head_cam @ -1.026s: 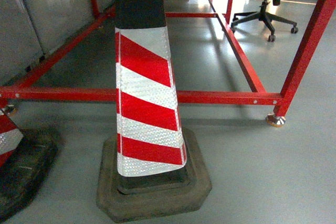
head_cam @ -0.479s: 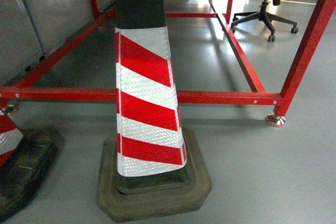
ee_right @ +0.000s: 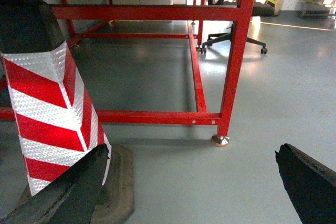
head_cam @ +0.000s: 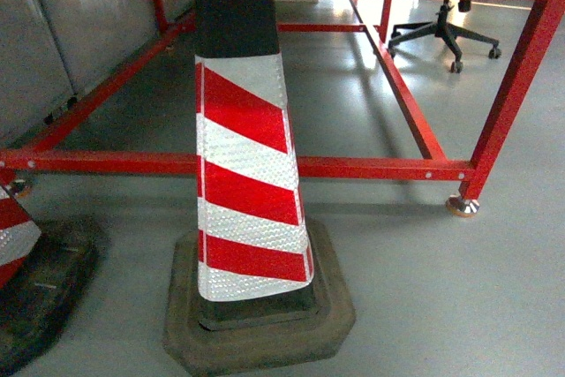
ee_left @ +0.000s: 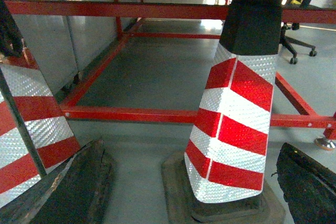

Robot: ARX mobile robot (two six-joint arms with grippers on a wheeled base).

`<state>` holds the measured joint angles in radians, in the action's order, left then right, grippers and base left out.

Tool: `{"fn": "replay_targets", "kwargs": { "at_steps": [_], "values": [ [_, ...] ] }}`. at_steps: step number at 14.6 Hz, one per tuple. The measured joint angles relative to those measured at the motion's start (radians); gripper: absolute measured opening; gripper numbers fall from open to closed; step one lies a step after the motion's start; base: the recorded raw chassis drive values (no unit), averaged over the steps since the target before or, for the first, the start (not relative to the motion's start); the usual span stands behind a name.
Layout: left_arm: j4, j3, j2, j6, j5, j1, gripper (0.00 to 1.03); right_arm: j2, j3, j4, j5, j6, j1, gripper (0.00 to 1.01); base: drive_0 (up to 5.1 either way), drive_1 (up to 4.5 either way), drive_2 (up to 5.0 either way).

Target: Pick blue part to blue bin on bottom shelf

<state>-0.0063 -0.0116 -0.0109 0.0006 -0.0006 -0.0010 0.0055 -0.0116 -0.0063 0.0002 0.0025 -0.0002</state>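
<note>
Grey floor, a red frame (head_cam: 371,165) and a striped cone (head_cam: 247,183) fill centre frame; no blue part visible there. Both jaws spread, holding nothing. Best steer clear first.

Both grippers' fingers (ee_left: 79,187) (ee_right: 63,192) spread wide apart, holding nothing.

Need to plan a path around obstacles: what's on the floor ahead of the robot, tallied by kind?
Striped traffic cones: 2, one centre, one cut off at the left edge
Red steel frames: 1
Office chairs: 1
Total: 4
No blue part, blue bin or shelf in the head camera's view.
</note>
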Motion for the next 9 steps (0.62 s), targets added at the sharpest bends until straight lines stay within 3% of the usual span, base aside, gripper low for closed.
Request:
{"fn": "replay_targets", "kwargs": {
  "at_steps": [9],
  "values": [
    [0.002,0.0,0.0,0.0,-0.001,0.0,0.98,0.0,0.0,0.001,-0.001,-0.001,0.0,0.98,0.0,0.0,0.0]
  ]
}}
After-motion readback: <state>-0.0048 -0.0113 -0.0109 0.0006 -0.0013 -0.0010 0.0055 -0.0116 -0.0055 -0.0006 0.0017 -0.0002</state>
